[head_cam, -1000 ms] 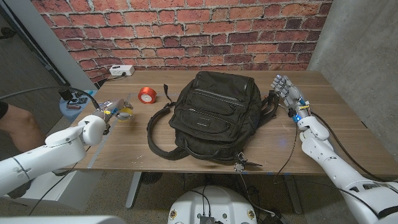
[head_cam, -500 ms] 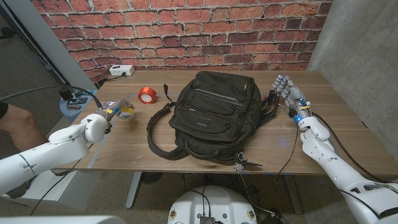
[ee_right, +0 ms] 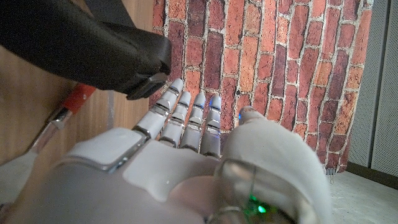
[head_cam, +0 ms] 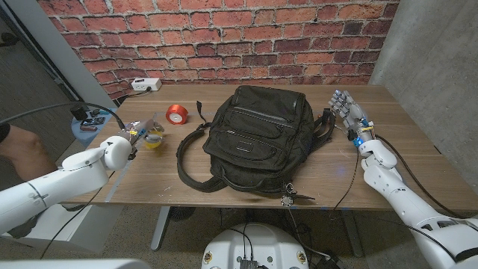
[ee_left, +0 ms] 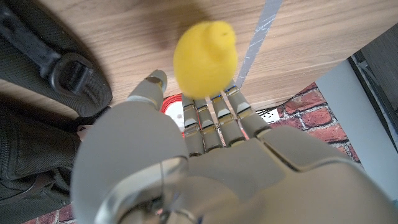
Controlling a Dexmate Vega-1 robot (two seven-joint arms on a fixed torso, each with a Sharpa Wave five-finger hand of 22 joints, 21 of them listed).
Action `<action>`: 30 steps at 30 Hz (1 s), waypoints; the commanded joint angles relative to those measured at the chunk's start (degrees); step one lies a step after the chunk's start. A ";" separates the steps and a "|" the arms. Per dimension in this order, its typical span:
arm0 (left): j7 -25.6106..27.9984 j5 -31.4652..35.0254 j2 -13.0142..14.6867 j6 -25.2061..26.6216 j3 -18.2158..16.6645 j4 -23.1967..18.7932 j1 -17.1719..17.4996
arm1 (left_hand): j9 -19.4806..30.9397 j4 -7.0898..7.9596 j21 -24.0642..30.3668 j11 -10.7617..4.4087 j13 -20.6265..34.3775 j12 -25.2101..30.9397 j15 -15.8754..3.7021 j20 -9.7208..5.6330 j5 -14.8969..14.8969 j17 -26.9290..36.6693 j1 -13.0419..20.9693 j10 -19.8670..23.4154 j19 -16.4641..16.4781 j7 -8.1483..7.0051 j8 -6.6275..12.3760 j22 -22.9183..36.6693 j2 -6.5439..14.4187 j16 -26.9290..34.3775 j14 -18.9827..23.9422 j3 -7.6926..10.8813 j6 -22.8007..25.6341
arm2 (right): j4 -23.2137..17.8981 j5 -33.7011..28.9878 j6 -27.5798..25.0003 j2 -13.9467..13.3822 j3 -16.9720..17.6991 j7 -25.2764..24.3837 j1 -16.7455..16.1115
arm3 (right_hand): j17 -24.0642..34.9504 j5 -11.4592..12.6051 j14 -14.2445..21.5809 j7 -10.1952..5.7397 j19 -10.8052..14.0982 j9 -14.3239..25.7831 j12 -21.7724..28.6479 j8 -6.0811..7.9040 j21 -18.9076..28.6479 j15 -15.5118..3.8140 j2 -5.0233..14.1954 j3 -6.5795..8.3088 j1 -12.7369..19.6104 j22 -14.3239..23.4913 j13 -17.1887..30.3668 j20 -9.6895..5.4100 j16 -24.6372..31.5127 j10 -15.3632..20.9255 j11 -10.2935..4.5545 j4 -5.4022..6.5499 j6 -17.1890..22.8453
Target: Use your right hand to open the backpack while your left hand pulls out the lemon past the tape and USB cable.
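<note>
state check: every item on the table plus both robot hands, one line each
backpack: lying flat mid-table, looks zipped shut
lemon: out of the backpack, at the left robot hand's fingertips; grip or rest unclear
tape: on the table left of the backpack
left robot hand: fingers reaching to the lemon
right robot hand: open, holds nothing, right of the backpack
power strip: at the table's far edge

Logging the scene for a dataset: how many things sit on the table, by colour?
Black: 1, the backpack
Yellow: 1, the lemon
Red: 1, the tape roll
White: 1, the power strip
Total: 4
</note>
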 commanded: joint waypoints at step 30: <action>1.80 -5.25 -1.15 -2.00 -2.00 -1.34 0.56 | -1.44 3.04 -1.33 0.91 -3.52 -6.66 2.36 1.58 -2.96 -3.57 -8.95 -6.82 -4.65 0.61 -0.66 -0.35 -1.03 -5.02 -7.78 -1.92 -8.83 | 2.03 -0.33 0.59 0.24 0.01 -0.37 0.43 | -1.43 0.04 -0.50 -0.27 -0.40 -0.04 0.41 0.27 0.05 -4.34 -0.03 0.99 -1.15 0.10 -1.15 -4.27 0.43 0.12 -0.44 -0.27 0.09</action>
